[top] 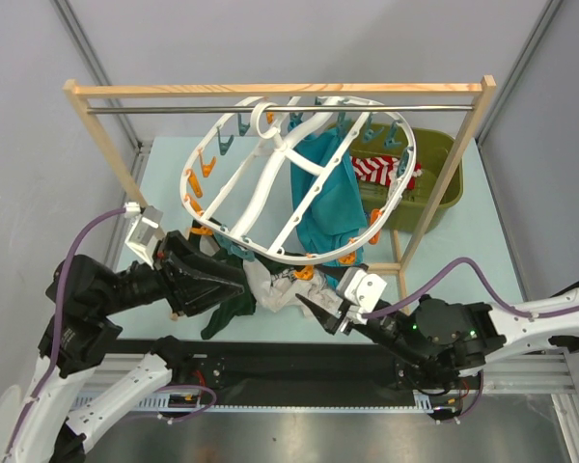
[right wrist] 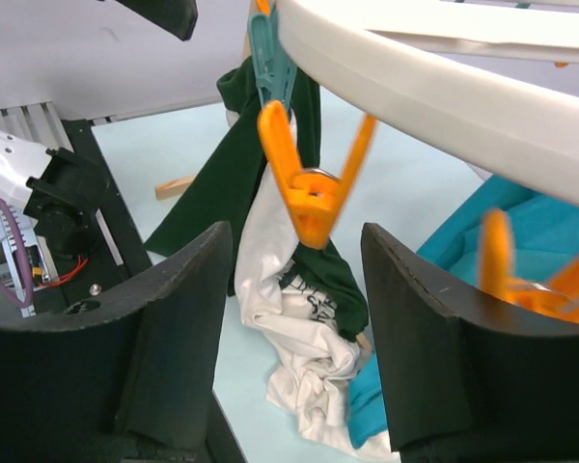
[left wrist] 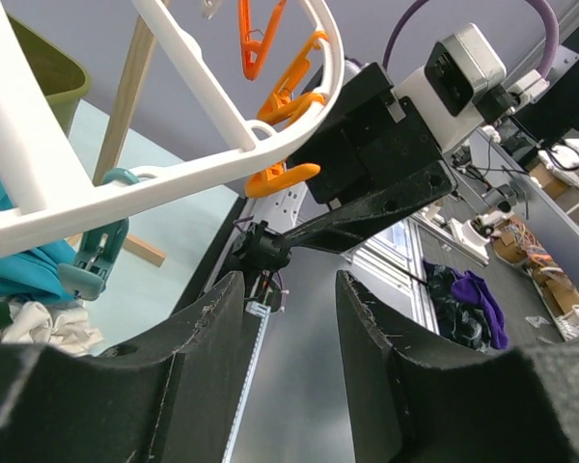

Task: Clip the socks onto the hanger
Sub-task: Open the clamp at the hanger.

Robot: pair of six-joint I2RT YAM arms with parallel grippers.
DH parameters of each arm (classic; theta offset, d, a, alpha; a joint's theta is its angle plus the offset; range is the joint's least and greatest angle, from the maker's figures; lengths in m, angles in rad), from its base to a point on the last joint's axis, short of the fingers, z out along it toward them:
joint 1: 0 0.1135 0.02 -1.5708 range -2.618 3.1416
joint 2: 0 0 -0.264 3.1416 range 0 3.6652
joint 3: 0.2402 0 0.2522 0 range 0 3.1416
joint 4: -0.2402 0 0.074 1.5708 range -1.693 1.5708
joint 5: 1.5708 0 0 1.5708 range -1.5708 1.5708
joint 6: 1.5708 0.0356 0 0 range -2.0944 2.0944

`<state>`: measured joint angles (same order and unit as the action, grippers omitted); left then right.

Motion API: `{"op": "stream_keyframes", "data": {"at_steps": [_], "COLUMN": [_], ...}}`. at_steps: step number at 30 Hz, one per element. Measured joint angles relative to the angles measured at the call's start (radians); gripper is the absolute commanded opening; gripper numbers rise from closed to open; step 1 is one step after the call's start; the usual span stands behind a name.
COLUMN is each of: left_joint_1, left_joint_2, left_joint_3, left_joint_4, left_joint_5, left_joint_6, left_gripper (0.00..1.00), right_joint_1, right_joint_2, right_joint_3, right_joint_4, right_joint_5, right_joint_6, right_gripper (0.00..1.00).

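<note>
The round white hanger (top: pixel 402 145) hangs tilted from the rod, with orange and teal clips around its rim. The red-and-white striped socks (top: pixel 376 170) lie in the olive bin behind it, far from both grippers. My left gripper (top: pixel 239 280) is open and empty under the hanger's near rim, which shows in the left wrist view (left wrist: pixel 174 183). My right gripper (top: pixel 309 307) is open and empty; in the right wrist view (right wrist: pixel 294 280) an orange clip (right wrist: pixel 309 188) hangs from the rim (right wrist: pixel 444 87) just above the gap between its fingers.
A wooden rack (top: pixel 280 92) with a metal rod carries the hanger. A teal cloth (top: pixel 323 198) lies on the table beneath the hanger. A dark green garment (right wrist: pixel 251 164) and a white cloth (right wrist: pixel 309 338) lie heaped below the near rim. The olive bin (top: pixel 444 198) stands at the back right.
</note>
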<state>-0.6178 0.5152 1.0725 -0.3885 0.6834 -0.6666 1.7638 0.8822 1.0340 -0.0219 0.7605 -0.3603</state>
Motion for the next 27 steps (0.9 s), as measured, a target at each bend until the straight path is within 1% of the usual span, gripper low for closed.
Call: {"op": "stream_keyframes", "data": {"at_steps": [6,12,14,17,18,19,21,22,27], "left_joint_1": [0.000,0.000,0.000,0.000,0.000,0.000,0.000,0.000,0.000], "left_joint_2": [0.015,0.064,0.080,0.095,0.099,0.101,0.101,0.099,0.068], "left_joint_3": [0.032,0.086,0.091,0.091,0.091,0.091,0.088,0.085,0.031], "left_joint_4": [-0.030,-0.047,-0.054,-0.057,-0.056,-0.053,-0.040,-0.031,0.059], "left_joint_5": [0.035,0.080,0.096,0.120,0.132,0.139,0.154,0.161,0.171], "left_joint_6": [0.006,0.024,0.031,0.037,0.038,0.038,0.037,0.035,-0.009], "left_gripper": [0.51,0.52,0.52,0.53,0.55,0.56,0.60,0.60,0.61], "right_joint_1": [0.000,0.001,0.002,0.002,0.002,0.002,0.002,0.002,0.014], "right_joint_2": [0.057,0.057,0.056,0.055,0.053,0.050,0.043,0.040,0.020], "right_joint_3": [-0.008,-0.023,-0.023,-0.023,-0.023,-0.023,-0.022,-0.022,-0.006], "right_joint_4": [0.064,0.135,0.148,0.158,0.158,0.155,0.144,0.138,0.073], "right_joint_5": [0.025,0.069,0.082,0.100,0.102,0.104,0.103,0.101,0.090], "right_joint_6": [-0.003,-0.012,-0.012,-0.013,-0.008,-0.006,0.011,0.021,0.092], "right_gripper": [0.57,0.51,0.47,0.39,0.36,0.31,0.26,0.22,0.11]}}
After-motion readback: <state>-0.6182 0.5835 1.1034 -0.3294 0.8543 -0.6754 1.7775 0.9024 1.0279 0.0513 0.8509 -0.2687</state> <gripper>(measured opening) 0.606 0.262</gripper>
